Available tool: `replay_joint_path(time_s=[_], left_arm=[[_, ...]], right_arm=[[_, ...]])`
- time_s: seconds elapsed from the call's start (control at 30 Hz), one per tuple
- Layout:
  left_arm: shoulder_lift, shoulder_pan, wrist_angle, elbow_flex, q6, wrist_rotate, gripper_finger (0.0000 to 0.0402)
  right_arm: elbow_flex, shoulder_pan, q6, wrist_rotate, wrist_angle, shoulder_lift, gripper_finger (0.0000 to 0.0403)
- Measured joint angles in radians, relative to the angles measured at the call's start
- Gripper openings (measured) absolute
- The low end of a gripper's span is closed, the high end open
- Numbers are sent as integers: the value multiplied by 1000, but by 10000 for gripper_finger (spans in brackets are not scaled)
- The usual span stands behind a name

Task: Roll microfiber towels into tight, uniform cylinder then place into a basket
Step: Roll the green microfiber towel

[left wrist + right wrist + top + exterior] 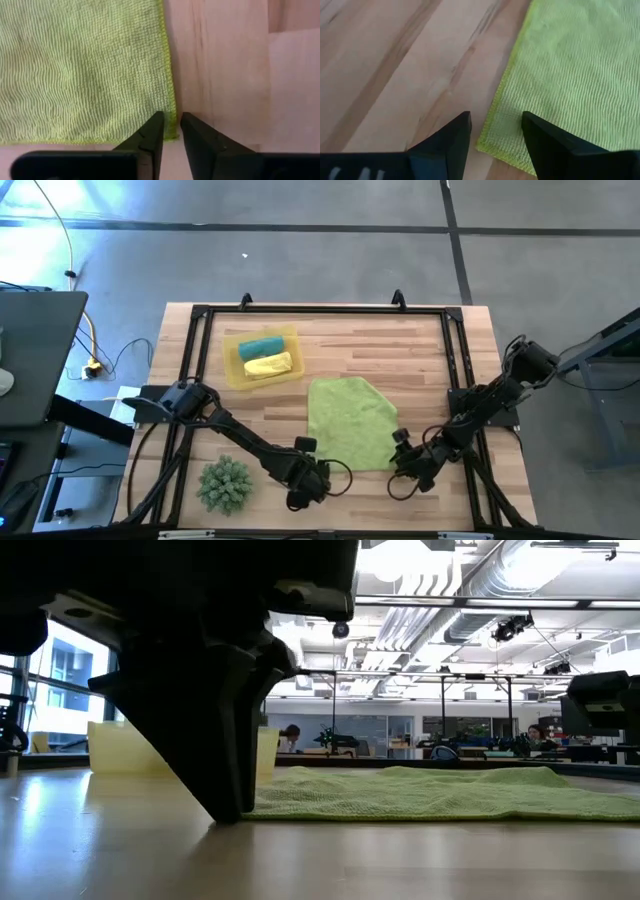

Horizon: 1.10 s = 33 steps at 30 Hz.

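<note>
Lying flat at centre of wooden table point(420, 340), office room beyond: lime towel point(350, 420). Holding teal roll point(262, 346) and yellow roll point(268, 365), upper left: basket point(232, 372). Closing on towel's corner: left gripper point(171, 131). Straddling another corner, jaws apart: right gripper point(496, 131).

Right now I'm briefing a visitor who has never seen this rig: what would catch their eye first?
The lime green towel lies spread flat mid-table. Both grippers sit at its near corners: the left gripper narrowed around one corner's edge, the right gripper open over the other. Beyond the towel, the yellow basket holds a teal roll and a yellow roll, and a spiky green ball sits at the near left.
</note>
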Motion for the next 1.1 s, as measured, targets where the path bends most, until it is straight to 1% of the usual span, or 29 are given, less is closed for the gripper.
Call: replay_joint_path(time_s=[0.1,0.2,0.3,0.47,0.5,0.6,0.77,0.9,0.97,1.1], left_arm=[[4,0,3,0,-56,-3,37],[4,-1,6,0,-117,-2,10],[4,0,14,0,-175,-2,4],[3,-3,21,14,-215,-6,1],[5,-2,16,24,-220,-5,1],[5,-2,4,58,-224,-5,1],[4,-1,-101,159,-208,-15,0],[3,4,-259,269,-204,-86,0],[2,9,-358,334,-204,-141,0],[1,28,-562,459,-206,-283,0]], right_arm=[[1,0,81,-1,-25,1,151],[2,0,159,9,-39,1,116],[1,-1,208,23,-41,2,76],[-2,-2,242,33,-39,-2,10],[-2,-2,242,32,-34,-5,6],[19,-3,243,17,-62,-31,8],[101,-3,193,19,-208,-118,2],[187,-17,152,99,-435,-180,1],[244,-32,116,156,-520,-211,1],[342,-78,48,291,-755,-243,1]])
